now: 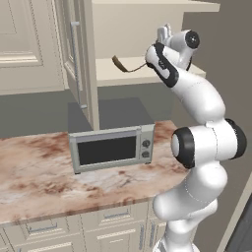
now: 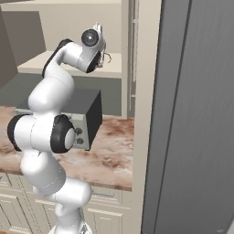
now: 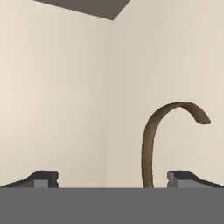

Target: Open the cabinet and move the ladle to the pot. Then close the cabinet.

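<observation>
The cabinet point(image 1: 78, 59) stands open, its door swung out to the left with the grey bar handle point(image 1: 74, 49) facing me. The brown ladle point(image 1: 125, 65) lies on the lower cream shelf point(image 1: 118, 76). In the hand view its curved handle point(image 3: 151, 140) rises just left of the right fingertip point(image 3: 183, 177), in front of the cabinet's right inner wall. My gripper point(image 3: 113, 179) is open with nothing held, and the hand point(image 1: 165, 34) hovers at the shelf's right front, above the ladle's level. A bit of the ladle point(image 2: 108, 57) shows beside the hand point(image 2: 97, 32). The pot is out of view.
A grey toaster oven point(image 1: 112, 147) sits on the marble counter point(image 1: 39, 172) below the cabinet. A tall grey panel point(image 2: 196, 114) rises close on the right. Drawer-fronted base cabinets point(image 1: 113, 216) run under the counter.
</observation>
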You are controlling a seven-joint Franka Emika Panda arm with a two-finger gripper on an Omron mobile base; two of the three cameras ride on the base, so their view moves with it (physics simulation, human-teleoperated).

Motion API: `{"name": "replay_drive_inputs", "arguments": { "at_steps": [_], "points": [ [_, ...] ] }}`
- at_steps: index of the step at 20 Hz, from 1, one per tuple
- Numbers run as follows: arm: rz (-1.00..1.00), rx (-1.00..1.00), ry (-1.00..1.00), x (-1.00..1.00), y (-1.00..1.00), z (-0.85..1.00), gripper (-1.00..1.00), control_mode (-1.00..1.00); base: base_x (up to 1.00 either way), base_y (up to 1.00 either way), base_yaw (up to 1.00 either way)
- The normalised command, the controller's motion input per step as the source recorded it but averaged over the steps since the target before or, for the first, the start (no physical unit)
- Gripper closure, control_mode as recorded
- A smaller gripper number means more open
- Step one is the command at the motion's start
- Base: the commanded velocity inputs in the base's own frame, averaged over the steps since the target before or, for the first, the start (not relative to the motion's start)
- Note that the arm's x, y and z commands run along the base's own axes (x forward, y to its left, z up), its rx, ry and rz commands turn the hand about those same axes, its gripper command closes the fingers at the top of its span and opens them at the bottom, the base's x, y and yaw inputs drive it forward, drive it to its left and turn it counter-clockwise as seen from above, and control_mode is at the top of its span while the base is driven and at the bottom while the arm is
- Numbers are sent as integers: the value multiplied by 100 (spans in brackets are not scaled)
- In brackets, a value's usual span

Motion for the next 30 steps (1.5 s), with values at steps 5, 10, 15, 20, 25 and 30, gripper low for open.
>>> {"name": "replay_drive_inputs", "arguments": {
  "at_steps": [5,10,15,20,25,30],
  "points": [
    [0,-2,8,31,0,-8,-100,-100,0,0,0],
    [0,-14,-16,25,0,-52,-100,-100,0,0,0],
    [0,-15,-23,13,0,-64,-100,-100,0,0,0],
    [0,-7,-11,22,0,-41,-100,-100,0,0,0],
    [0,0,7,49,0,-19,100,-100,0,0,0],
    [0,2,29,40,0,-9,100,-100,0,0,0]
  ]
}}
